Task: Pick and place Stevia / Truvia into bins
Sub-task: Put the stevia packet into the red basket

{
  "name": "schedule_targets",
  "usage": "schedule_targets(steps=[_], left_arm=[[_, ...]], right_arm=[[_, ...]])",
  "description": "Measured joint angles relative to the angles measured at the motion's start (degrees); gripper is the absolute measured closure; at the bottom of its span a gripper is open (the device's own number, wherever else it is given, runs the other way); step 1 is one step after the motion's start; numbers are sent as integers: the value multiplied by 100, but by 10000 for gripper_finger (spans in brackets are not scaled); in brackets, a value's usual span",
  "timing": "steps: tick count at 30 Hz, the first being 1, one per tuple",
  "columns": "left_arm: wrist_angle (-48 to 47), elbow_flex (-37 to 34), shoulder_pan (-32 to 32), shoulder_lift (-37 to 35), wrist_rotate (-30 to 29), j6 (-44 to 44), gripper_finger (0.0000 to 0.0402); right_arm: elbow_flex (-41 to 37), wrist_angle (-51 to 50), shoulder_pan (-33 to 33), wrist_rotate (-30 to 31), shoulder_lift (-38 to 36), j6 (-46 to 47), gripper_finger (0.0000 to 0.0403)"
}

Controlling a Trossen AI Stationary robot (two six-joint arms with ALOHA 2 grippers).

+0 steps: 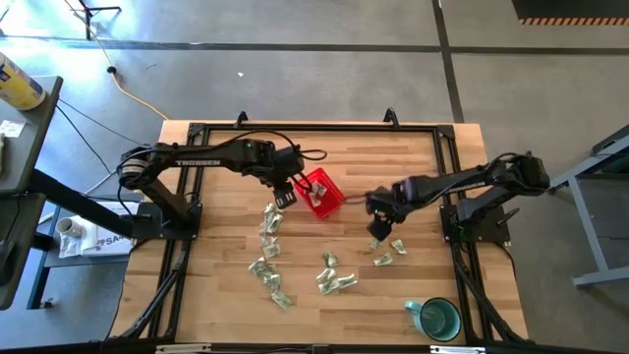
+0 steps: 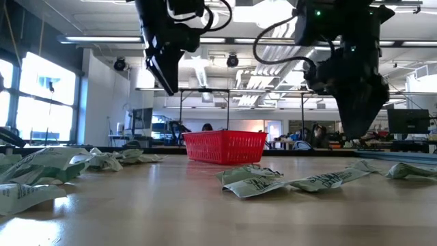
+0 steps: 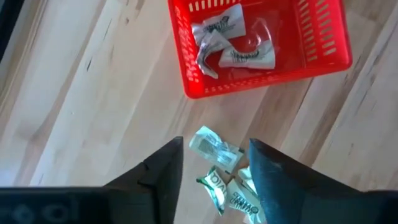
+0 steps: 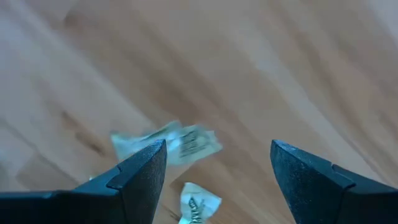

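A small red mesh basket [image 1: 320,193] stands near the table's middle and holds a few pale green and white packets [image 3: 233,40]. More packets lie loose on the wood in front of it [image 1: 270,224], nearer the front edge [image 1: 334,279] and to the right [image 1: 384,254]. My left gripper [image 1: 285,197] hangs open just left of the basket, above a small clump of packets [image 3: 217,155] that shows between its fingers. My right gripper [image 1: 378,228] hangs open right of the basket, above loose packets [image 4: 177,142]. Both are clear of the table in the low view [image 2: 169,85] [image 2: 355,130].
A teal mug [image 1: 437,317] stands at the table's near right corner. A black frame [image 1: 314,128] runs around the tabletop. The low view shows the basket [image 2: 225,146] and crumpled packets [image 2: 287,179] lying flat on the wood.
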Motion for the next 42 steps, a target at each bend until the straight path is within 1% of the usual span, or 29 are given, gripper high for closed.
schedule_targets(steps=[6, 10, 12, 15, 22, 29, 33, 38, 42], left_arm=[[-6, 0, 0, 0, 0, 150, 227], [-43, 0, 0, 0, 2, 162, 239], [-109, 0, 0, 0, 24, 164, 244], [-112, 0, 0, 0, 27, 162, 246], [117, 0, 4, 2, 59, 162, 247], [239, 0, 4, 4, 74, 163, 247], [251, 0, 4, 4, 334, 164, 247], [306, 0, 2, 4, 570, 132, 247], [381, 0, 2, 4, 1156, -99, 247]], right_arm=[[0, 302, 421, -150, 610, -556, 125], [0, 647, 587, -169, 992, -1367, 125], [0, 668, 663, -163, 1098, -1697, 125], [2, 674, 713, -161, 1139, -1924, 125], [2, 665, 697, -14, 1139, -2014, 125], [9, 577, 697, 112, 1137, -1634, 125], [89, 364, 710, 234, 1134, -1627, 125], [456, -103, 708, 853, 1137, -1701, 125], [731, -211, 715, 1162, 1137, -2104, 125]])
